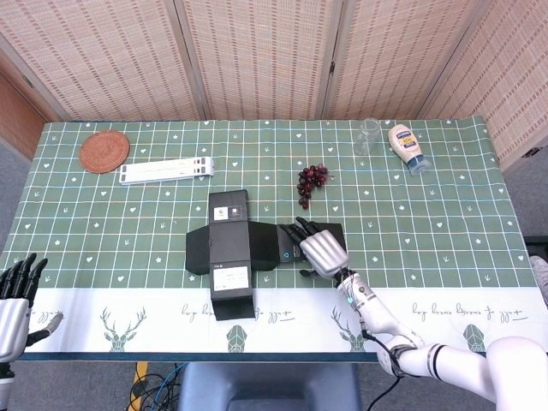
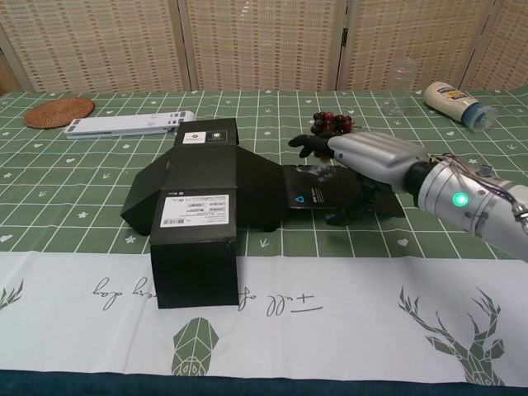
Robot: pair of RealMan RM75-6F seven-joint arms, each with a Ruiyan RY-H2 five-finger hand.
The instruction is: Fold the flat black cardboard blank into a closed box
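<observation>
At frame centre, the right hand (image 1: pixel 321 250) hovers, fingers spread wide, over the flat black cardboard blank's (image 1: pixel 231 248) right flap. The left hand (image 1: pixel 14 304), lower left, is open, holding nothing.

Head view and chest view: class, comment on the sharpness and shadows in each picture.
Head view: evenly lit, sharp throughout, only faint shadow beside the black cardboard blank. Chest view: the right hand is crisp, casting a soft shadow on the flap beneath; the clear glass almost fades into the screen.
</observation>
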